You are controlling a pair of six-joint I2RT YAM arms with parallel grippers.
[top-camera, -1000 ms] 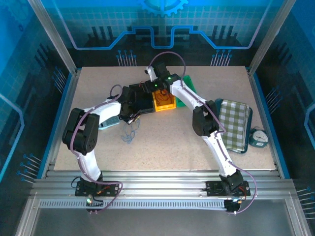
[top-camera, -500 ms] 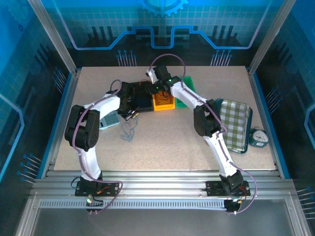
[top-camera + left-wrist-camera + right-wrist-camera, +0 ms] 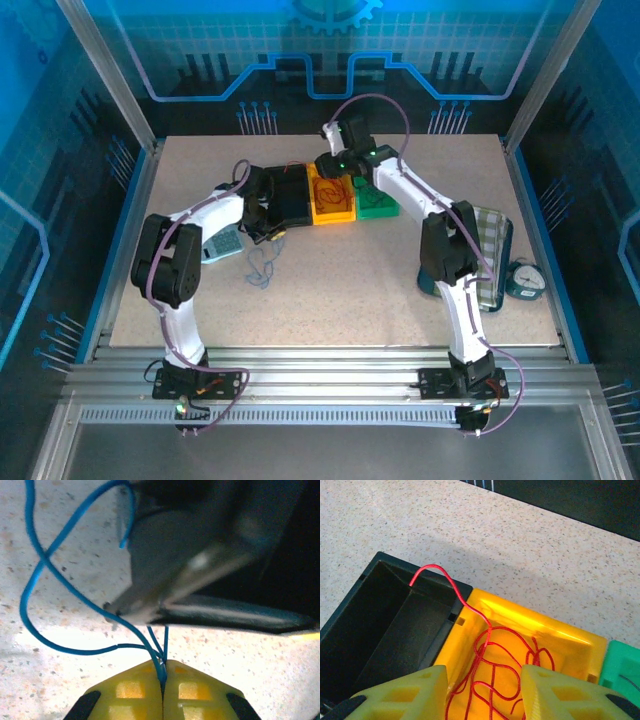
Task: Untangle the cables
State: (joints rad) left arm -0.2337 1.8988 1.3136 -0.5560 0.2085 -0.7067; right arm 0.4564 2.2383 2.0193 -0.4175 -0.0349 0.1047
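My left gripper (image 3: 163, 667) is shut on the thin blue cable (image 3: 47, 570), pinched between the yellow fingertips just above the table. In the top view the left gripper (image 3: 272, 228) sits at the front edge of the black bin (image 3: 288, 198), and the blue cable (image 3: 262, 266) trails down onto the table. My right gripper (image 3: 484, 674) hangs open over the orange bin (image 3: 560, 635), where the red cable (image 3: 506, 666) lies in loose loops. One red end arches over the black bin (image 3: 385, 630). In the top view the right gripper (image 3: 335, 172) is at the orange bin's (image 3: 333, 212) far end.
A green bin (image 3: 378, 203) stands right of the orange one; a thin dark wire shows in the green bin (image 3: 622, 662). A checkered cloth (image 3: 470, 250) and a small clock (image 3: 524, 278) lie at the right. A pale blue object (image 3: 222, 243) rests under the left arm.
The right arm has swung right and back, so the orange bin with the red cable now shows. The left gripper has stayed by the black bin with the blue cable.
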